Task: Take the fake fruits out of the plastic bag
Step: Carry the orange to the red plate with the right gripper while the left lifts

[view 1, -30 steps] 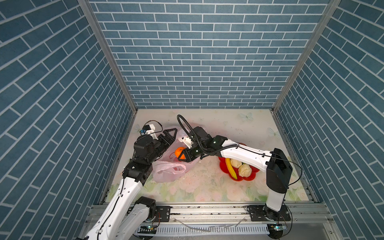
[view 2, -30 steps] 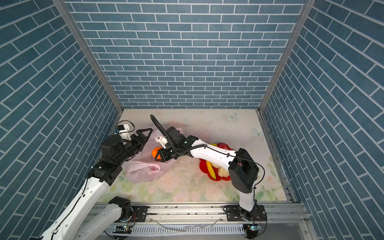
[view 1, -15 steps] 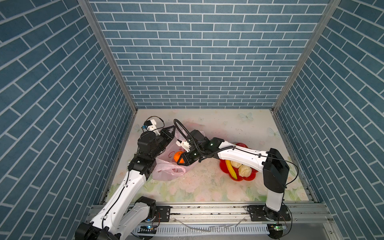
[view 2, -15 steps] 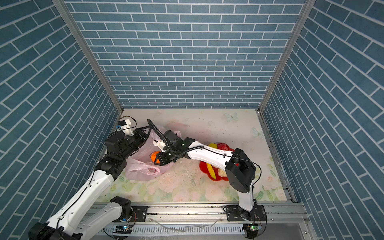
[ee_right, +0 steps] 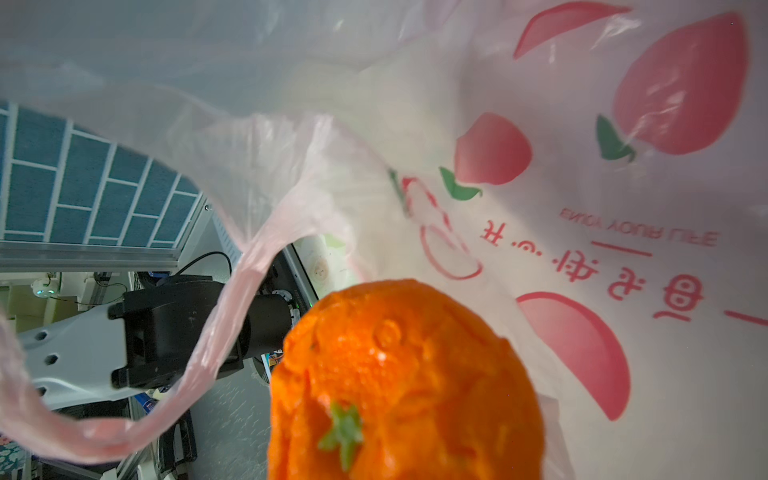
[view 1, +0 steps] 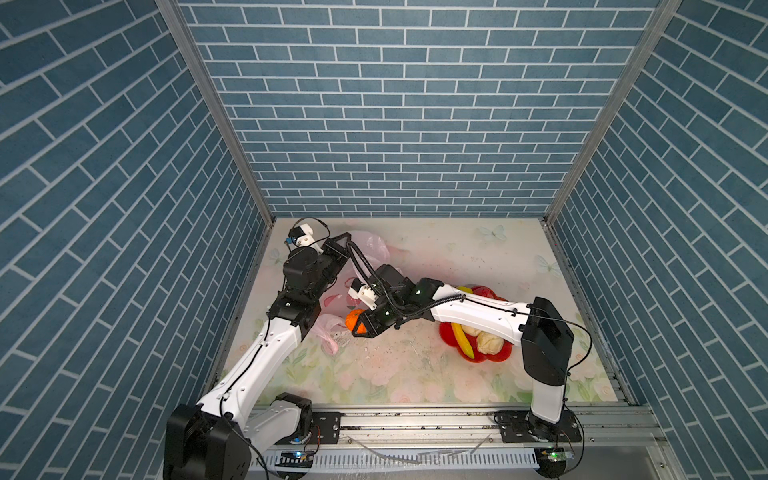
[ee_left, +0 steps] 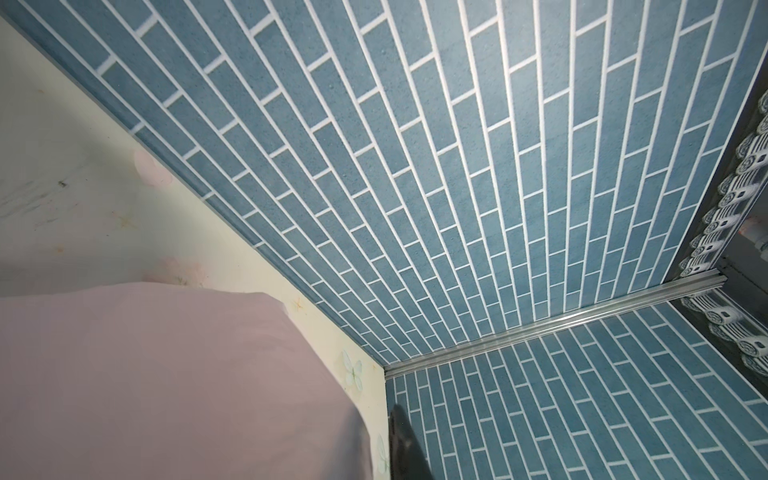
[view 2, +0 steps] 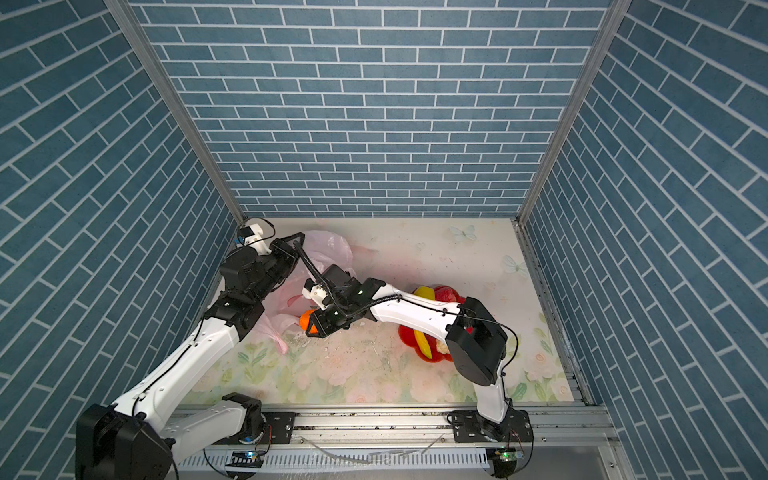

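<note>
The pink plastic bag (view 1: 374,247) (view 2: 332,247) lies crumpled at the back left of the table. My left gripper (view 1: 343,242) (view 2: 297,241) is shut on its upper far film. In the left wrist view, pink film (ee_left: 166,374) covers the jaws beside one dark finger (ee_left: 405,449). My right gripper (view 1: 360,328) (view 2: 313,328) is shut on the orange (view 1: 352,319) (view 2: 305,319) (ee_right: 407,374) at the bag's mouth. The printed film (ee_right: 582,104) and a handle loop lie behind the orange. A banana (view 1: 463,343), two cream balls (view 1: 488,343), a lemon (view 2: 424,292) and a red berry (view 2: 444,295) lie on the plate.
The red flower-shaped plate (view 1: 496,358) sits at the right, partly under my right forearm. Blue brick walls close in the left, back and right sides. A metal rail (view 1: 415,419) runs along the front edge.
My left gripper moved back to the bag's far film and closed from open. My right gripper drew the orange a little toward the front.
</note>
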Robot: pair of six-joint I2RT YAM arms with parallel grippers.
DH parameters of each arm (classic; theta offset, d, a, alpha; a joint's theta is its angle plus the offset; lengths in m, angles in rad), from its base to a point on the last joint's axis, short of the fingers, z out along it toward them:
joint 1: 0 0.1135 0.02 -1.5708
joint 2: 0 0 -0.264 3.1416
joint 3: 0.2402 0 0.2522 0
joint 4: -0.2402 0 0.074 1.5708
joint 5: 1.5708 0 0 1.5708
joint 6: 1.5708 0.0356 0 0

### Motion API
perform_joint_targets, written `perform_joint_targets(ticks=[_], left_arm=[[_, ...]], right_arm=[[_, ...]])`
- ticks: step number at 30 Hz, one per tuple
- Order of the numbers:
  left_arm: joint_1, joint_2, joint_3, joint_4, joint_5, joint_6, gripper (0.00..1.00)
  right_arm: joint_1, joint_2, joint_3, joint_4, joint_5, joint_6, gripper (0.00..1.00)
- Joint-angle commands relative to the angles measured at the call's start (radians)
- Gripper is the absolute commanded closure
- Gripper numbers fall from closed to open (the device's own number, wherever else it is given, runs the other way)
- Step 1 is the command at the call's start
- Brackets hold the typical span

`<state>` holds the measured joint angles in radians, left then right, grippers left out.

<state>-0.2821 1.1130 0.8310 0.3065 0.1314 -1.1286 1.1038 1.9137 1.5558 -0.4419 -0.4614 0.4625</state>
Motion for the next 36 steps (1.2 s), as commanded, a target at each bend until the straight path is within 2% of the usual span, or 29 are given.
perform_joint_targets(ticks=[1,9,11,13,14,24,32,36], left_arm=[[-0.005,0.024,0.058,0.089,0.002,-0.021,0.84],[-0.005,0.077,0.125,0.116,0.035,-0.04,0.87],[-0.005,0.091,0.142,0.117,0.042,-0.041,0.9],[-0.005,0.107,0.158,0.125,0.047,-0.044,0.99],[-0.005,0.116,0.169,0.128,0.05,-0.05,1.0],[-0.005,0.229,0.324,0.088,0.108,-0.078,1.0],[0.041,0.324,0.471,-0.015,0.134,-0.032,1.0],[0.051,0.341,0.526,-0.102,0.122,0.058,1.0]], right_arm=[[0.015,0.027,0.049,-0.022,-0.023,-0.037,0.95],[0.024,0.034,0.047,-0.004,-0.025,-0.022,0.95],[0.028,0.036,0.042,0.0,-0.028,-0.017,0.95],[0.032,0.036,0.038,0.007,-0.03,-0.013,0.95],[0.032,0.036,0.037,0.009,-0.029,-0.012,0.95],[0.046,0.03,0.024,0.005,0.0,-0.023,0.96],[0.06,0.009,0.007,-0.003,0.015,-0.041,0.97],[0.063,-0.037,-0.021,0.009,0.031,-0.037,0.98]])
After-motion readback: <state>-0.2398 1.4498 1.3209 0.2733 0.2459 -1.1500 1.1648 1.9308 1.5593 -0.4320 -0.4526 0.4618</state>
